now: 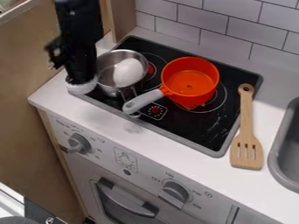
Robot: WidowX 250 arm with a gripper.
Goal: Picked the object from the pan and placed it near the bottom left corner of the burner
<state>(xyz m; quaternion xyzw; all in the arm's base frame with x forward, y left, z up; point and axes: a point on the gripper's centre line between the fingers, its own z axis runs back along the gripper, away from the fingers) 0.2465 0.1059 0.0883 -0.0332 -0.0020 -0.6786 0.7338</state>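
Observation:
At the upper left hangs the black gripper [81,78], its tip down at the left corner of the black burner [201,127]. A white, rounded object [83,87] is right at that tip, partly hidden by it, over the counter beside the burner's edge. Just right of the gripper, a small steel pan [107,70] stands on the burner with a white egg-shaped object [128,72] inside. Whether the object at the tip touches the counter is hard to tell.
An orange pot [189,83] stands on the burner, its grey handle pointing lower left. The wooden slotted spatula [246,131] lies along the burner's right edge. A grey sink [287,148] is at the far right, and tiled wall rises behind.

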